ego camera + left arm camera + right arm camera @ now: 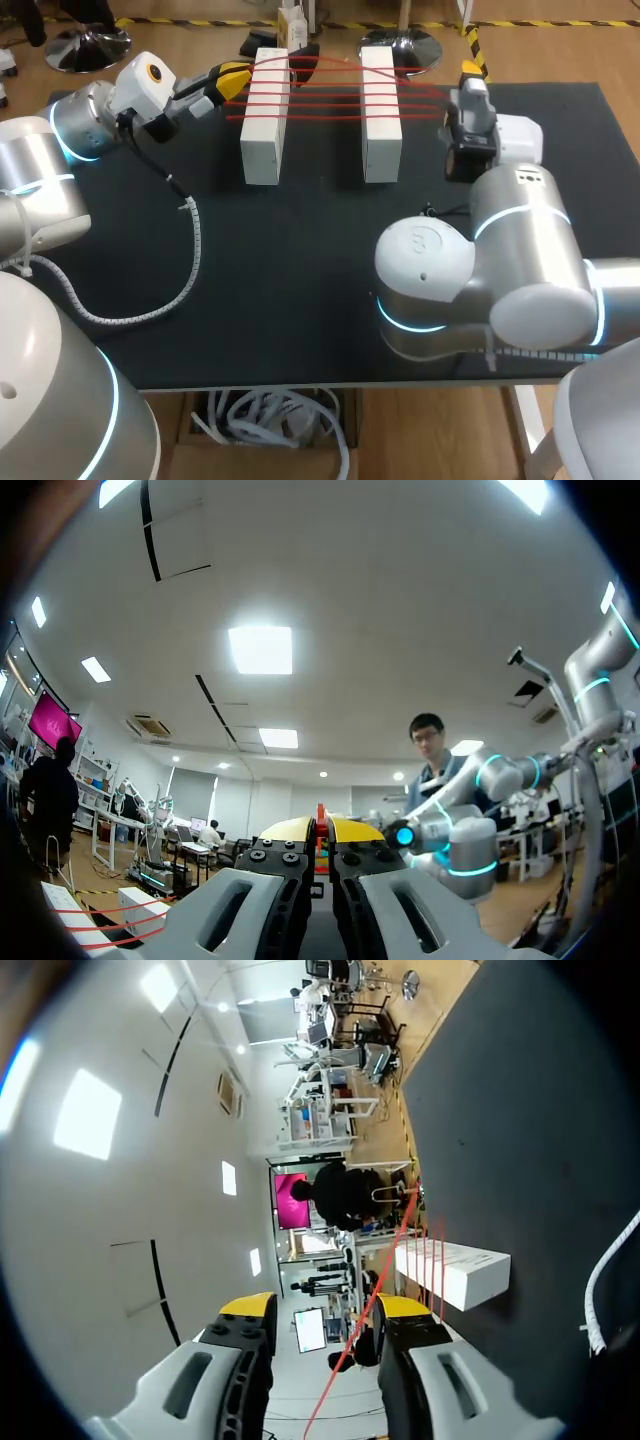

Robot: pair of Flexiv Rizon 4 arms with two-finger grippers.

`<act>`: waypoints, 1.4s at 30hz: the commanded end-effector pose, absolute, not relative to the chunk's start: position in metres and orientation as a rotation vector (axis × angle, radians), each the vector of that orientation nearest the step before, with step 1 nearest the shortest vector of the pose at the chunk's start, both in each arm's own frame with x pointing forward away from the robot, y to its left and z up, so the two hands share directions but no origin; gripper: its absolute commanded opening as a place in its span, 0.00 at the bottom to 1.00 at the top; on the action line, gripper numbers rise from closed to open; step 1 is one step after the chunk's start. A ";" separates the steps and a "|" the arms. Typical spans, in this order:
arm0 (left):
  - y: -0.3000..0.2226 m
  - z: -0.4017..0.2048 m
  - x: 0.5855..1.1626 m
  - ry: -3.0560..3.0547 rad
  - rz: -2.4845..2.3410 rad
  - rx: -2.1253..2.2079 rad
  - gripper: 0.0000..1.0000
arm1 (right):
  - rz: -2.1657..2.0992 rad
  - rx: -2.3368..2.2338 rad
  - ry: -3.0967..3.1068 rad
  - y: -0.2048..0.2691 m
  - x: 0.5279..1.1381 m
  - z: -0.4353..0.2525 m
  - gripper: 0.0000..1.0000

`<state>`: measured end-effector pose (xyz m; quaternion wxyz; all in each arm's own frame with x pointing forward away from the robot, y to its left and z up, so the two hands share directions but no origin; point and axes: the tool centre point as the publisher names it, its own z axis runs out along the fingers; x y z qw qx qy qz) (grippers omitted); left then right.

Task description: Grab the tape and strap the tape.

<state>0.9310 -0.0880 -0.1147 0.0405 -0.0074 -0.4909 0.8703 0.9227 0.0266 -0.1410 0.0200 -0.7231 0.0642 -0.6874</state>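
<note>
A thin red tape [325,93] is running in several strands across a left white rectangular block [265,120] and a right white rectangular block [380,115], both standing on the black bench [300,260]; the left end effector [232,76] is hovering beside the left block's far end, its yellow tips pressing together on the tape; the right end effector [325,1310] is sitting beyond the right block, fingers apart, one strand passing between them unpinched.
</note>
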 end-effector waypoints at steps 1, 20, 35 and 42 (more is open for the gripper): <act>-0.088 -0.116 0.932 -1.500 2.667 -0.026 0.00 | -2.118 -2.245 0.204 0.024 0.920 -0.138 0.40; -0.088 -0.116 0.932 -1.500 2.667 -0.026 0.00 | -2.083 -2.247 0.275 0.024 0.913 -0.141 0.36; -0.088 -0.116 0.932 -1.500 2.667 -0.026 0.00 | -2.077 -2.241 0.313 0.023 0.915 -0.140 0.34; -0.088 -0.116 0.932 -1.500 2.667 -0.026 0.00 | -2.078 -2.231 0.312 0.026 0.916 -0.138 0.31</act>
